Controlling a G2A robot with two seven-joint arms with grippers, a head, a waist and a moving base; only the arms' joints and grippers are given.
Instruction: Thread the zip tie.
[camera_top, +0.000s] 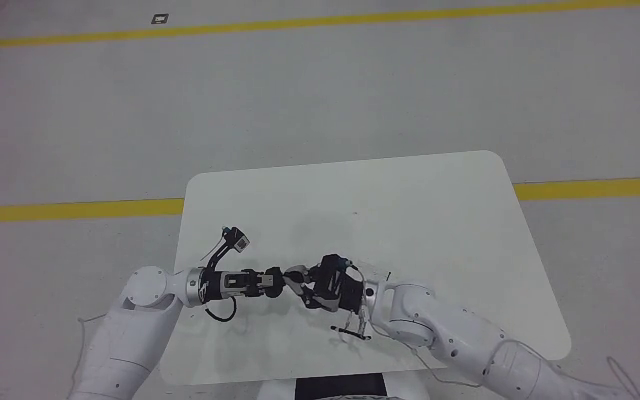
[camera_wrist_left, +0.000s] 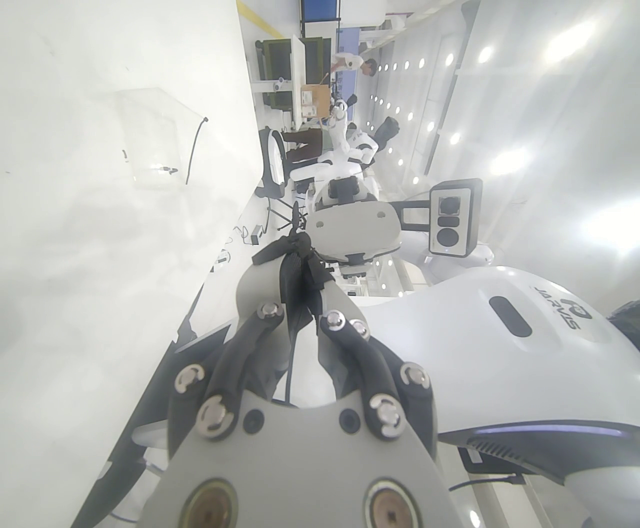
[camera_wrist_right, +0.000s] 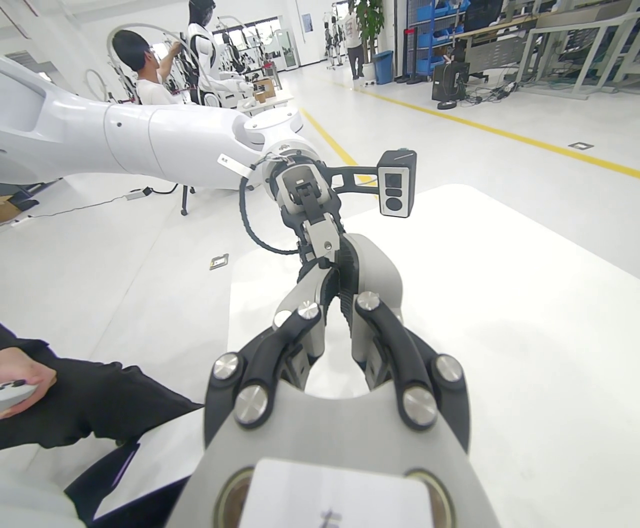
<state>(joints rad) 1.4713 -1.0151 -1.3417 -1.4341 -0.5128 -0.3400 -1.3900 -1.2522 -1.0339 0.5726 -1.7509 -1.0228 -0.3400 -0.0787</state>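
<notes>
Over the near part of the white tabletop, somewhat toward the robot's left of its middle, the two arms meet tip to tip. The left end effector points across at the right arm and the right end effector points back at it. Seen from above, their tips touch or overlap, and I cannot tell which lies over which. In the right wrist view the right end effector's fingers are drawn narrow, the ribbed black pads pressed together, and the tip of the left one sits right against them. In the left wrist view the left end effector's fingers are likewise pulled in close, with black material bunched between and just past them. How much of that is pad, the other arm's fingertips or the gripped zip tie, I cannot tell. The zip tie — a thin black strap, slightly curved, with a small head at one end — is held in the left end effector's fingertips. It is between the two end effectors, where their tips meet.
</notes>
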